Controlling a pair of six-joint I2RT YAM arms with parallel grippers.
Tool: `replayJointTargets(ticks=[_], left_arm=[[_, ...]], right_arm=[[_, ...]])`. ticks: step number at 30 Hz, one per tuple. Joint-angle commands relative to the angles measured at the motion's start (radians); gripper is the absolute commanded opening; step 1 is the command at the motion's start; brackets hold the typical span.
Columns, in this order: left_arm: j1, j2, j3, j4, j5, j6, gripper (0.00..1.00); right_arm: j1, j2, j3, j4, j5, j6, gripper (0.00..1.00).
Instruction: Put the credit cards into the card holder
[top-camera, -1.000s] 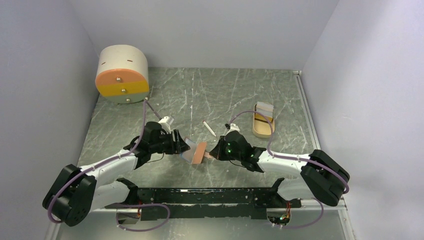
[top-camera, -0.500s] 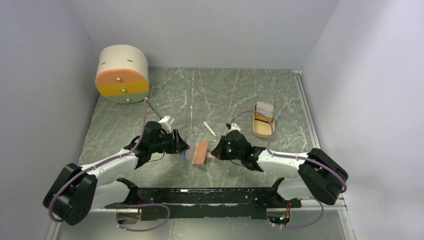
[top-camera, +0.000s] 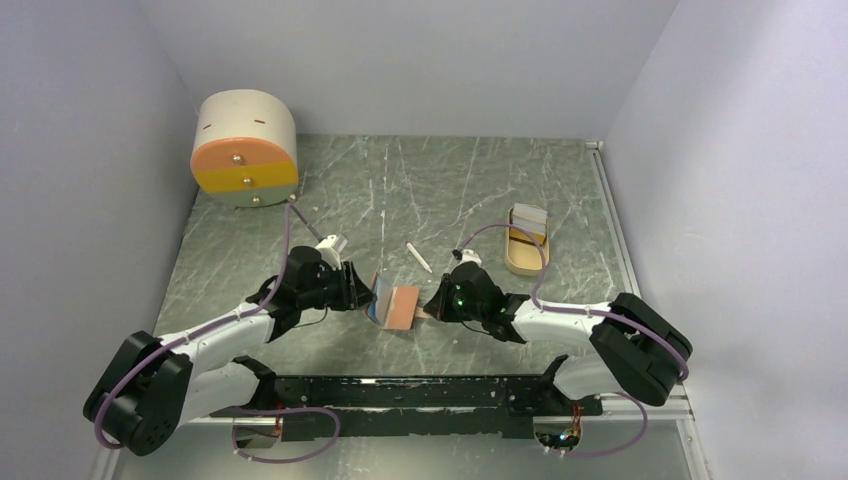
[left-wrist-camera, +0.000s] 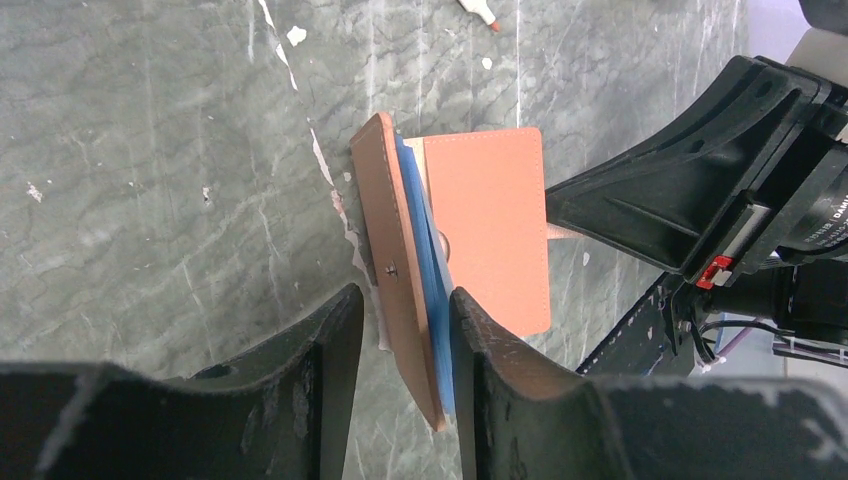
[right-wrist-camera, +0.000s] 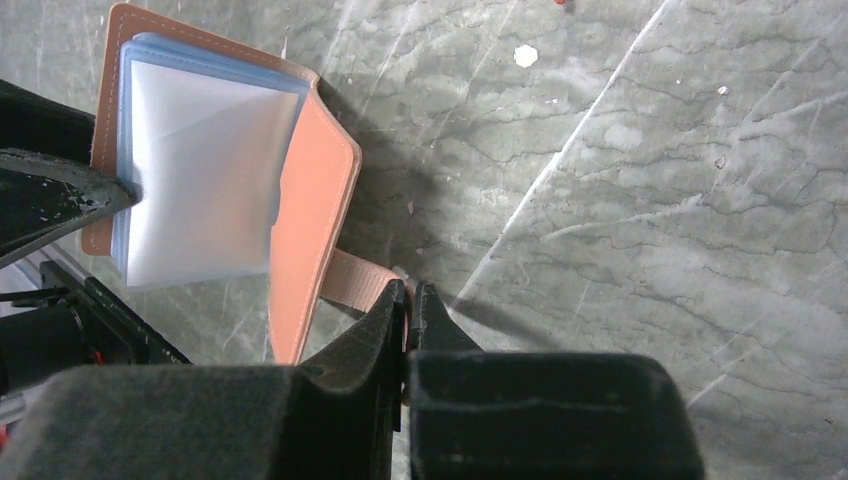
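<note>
The card holder is a salmon leather wallet with clear blue-edged sleeves, held half open between both grippers near the table's front middle. My left gripper is partly open, closing on one cover and the sleeves, which sit slanted and edge-on between its fingers. My right gripper is shut on the holder's strap, its fingertips pressed together. The other cover faces the left wrist camera. Flat cards lie in a tan tray at the back right, away from both grippers.
A thin white pen-like stick lies just behind the holder, also at the top of the left wrist view. A round cream and orange drawer box stands at the back left. Walls close in on both sides.
My left gripper has stayed in place and closed partway. The cover between its fingers has swung more upright, so the holder is folded narrower. The right gripper has barely moved.
</note>
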Motion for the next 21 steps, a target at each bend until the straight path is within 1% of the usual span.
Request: replayJointTargets(ticks=[1, 6, 12, 13, 14, 16, 18, 19, 21], left_arm=[[0.004, -0.009, -0.01, 0.039, -0.008, 0.007, 0.42], [0.005, 0.01, 0.001, 0.038, -0.007, 0.011, 0.41], [0.005, -0.008, -0.002, 0.029, -0.013, 0.014, 0.38], [0.005, -0.011, -0.005, 0.038, -0.003, 0.014, 0.37], [0.005, -0.01, -0.008, 0.051, 0.008, 0.012, 0.35], [0.005, -0.005, -0.005, 0.076, 0.028, 0.0, 0.27], [0.004, 0.005, 0.003, 0.085, 0.049, -0.012, 0.23], [0.004, 0.01, 0.008, 0.083, 0.057, -0.02, 0.2], [0.004, 0.022, 0.022, 0.071, 0.071, -0.03, 0.12]], right_arm=[[-0.008, 0.005, -0.011, 0.025, -0.004, -0.004, 0.0], [-0.007, -0.002, -0.008, 0.013, 0.001, -0.009, 0.0], [-0.008, -0.001, -0.009, -0.004, 0.016, -0.016, 0.0], [-0.008, -0.003, -0.004, -0.018, 0.024, -0.015, 0.04], [-0.008, -0.007, 0.007, -0.046, 0.036, -0.012, 0.11], [-0.008, -0.032, 0.045, -0.118, 0.051, -0.008, 0.22], [-0.008, -0.079, 0.098, -0.2, 0.067, -0.001, 0.37], [-0.008, -0.107, 0.121, -0.248, 0.077, 0.003, 0.42], [-0.008, -0.153, 0.162, -0.321, 0.08, 0.001, 0.44]])
